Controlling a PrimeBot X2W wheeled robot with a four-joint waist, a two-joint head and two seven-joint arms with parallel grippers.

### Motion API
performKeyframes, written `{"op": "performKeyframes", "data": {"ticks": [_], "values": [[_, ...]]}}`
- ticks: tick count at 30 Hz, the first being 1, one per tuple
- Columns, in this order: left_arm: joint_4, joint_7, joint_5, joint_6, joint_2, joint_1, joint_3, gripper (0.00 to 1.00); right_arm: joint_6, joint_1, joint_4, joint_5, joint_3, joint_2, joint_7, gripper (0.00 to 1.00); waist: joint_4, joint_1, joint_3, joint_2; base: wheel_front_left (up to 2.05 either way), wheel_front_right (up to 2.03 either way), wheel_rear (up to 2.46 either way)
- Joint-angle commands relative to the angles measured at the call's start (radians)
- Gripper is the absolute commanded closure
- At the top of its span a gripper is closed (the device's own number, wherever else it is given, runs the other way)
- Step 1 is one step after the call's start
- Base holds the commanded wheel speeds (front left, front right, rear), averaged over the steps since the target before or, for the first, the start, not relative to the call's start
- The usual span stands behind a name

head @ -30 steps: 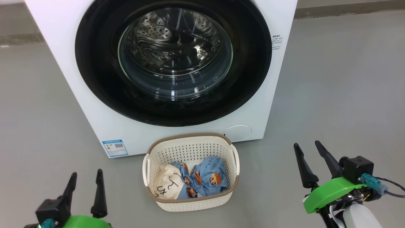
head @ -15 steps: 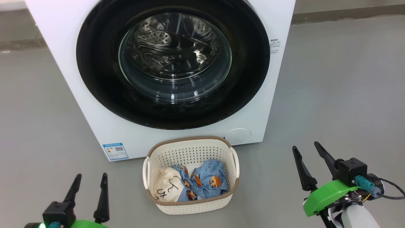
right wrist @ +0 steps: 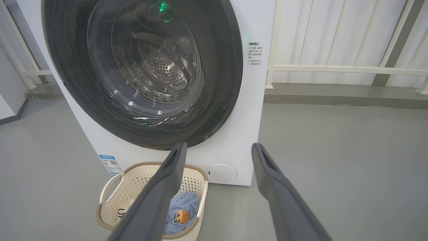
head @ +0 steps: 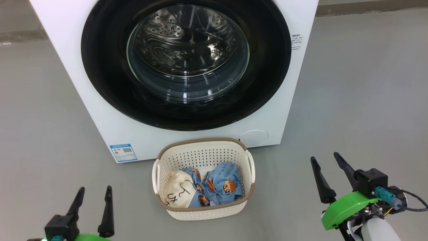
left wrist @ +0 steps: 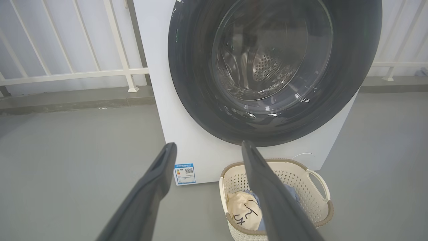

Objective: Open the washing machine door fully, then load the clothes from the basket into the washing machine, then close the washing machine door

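The white washing machine point(head: 77, 83) stands ahead with its round black-rimmed door point(head: 103, 77) shut flat against the front; the steel drum shows through the glass. On the floor just before it sits the cream basket point(head: 200, 159), holding light-blue clothes point(head: 223, 187) and a cream piece with black marks point(head: 180, 194). My left gripper point(head: 93, 192) hovers open at the lower left, well left of the basket. My right gripper point(head: 326, 158) hovers open at the lower right, clear of the basket. Both wrist views show the door point(left wrist: 187, 83) point(right wrist: 227, 67) and the basket point(left wrist: 314, 201) point(right wrist: 133, 182) beyond spread fingers.
Grey floor point(head: 361, 100) spreads wide on both sides of the machine. A white railing point(left wrist: 73, 72) point(right wrist: 334, 68) on a low kerb runs behind it. A blue label point(head: 123, 153) and a round white flap point(head: 254, 138) sit low on the machine's front.
The head view has shifted a little, so the machine and basket sit slightly differently in it. Both grippers stay open and hold roughly the same places.
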Motion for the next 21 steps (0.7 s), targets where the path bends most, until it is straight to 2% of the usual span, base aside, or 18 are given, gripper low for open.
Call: {"op": "performKeyframes", "data": {"ticks": [1, 21], "values": [[-0.019, -0.007, 0.006, 0.006, 0.018, -0.033, 0.037, 0.0, 0.002, -0.042, -0.022, -0.007, 0.015, 0.002, -0.012, 0.0, -0.001, 0.0, 0.002, -0.0001, 0.0, 0.0, 0.0], [-0.041, -0.007, -0.008, 0.019, 0.012, -0.033, 0.065, 0.0, 0.002, -0.038, -0.026, -0.041, -0.069, 0.038, -0.012, 0.0, -0.01, 0.0, -0.001, -0.0001, 0.0, 0.0, 0.0]]}}
